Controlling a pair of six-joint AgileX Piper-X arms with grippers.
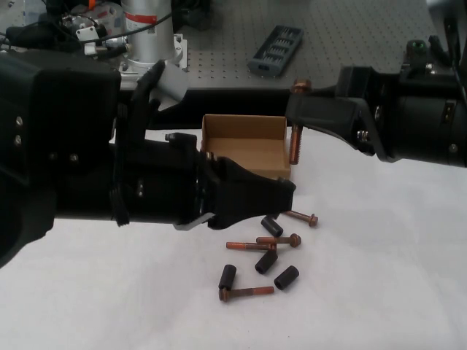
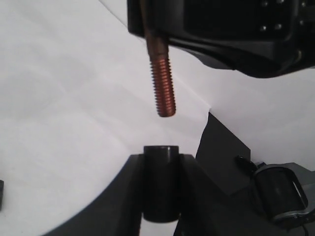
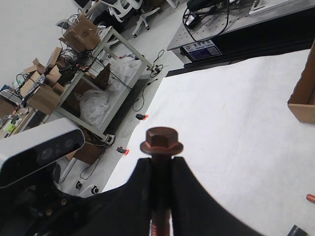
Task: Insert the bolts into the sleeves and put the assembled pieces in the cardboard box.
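Left gripper (image 2: pixel 161 164): fingers pressed onto a black sleeve (image 2: pixel 161 189). The sleeve stands upright between them, open bore facing up.

Right gripper (image 3: pixel 161 167): fingers pinching a copper-coloured bolt (image 3: pixel 161 141) on its shank just under the hex head. Head up, threads down.

Left wrist view: the bolt's threaded tip hangs above the sleeve's mouth with a clear gap between them, not entered. The bolt leans slightly off the sleeve's axis (tip roughly over the bore; exact centring cannot be told).

High view: the two grippers meet at the near right corner of the cardboard box (image 1: pixel 244 130). The left arm comes in from the left, the right arm from the right. The bolt stands upright beside the box's right wall.

The box sits open-topped on the white sheet (image 1: pixel 379 262).

On the sheet just in front of the box: four loose bolts (image 1: pixel 246 292) lying flat and four loose sleeves (image 1: pixel 286 278), scattered close together.

Behind the box: perforated bench plate (image 1: pixel 350 44) with a grey case (image 1: pixel 276 49) lying on it.
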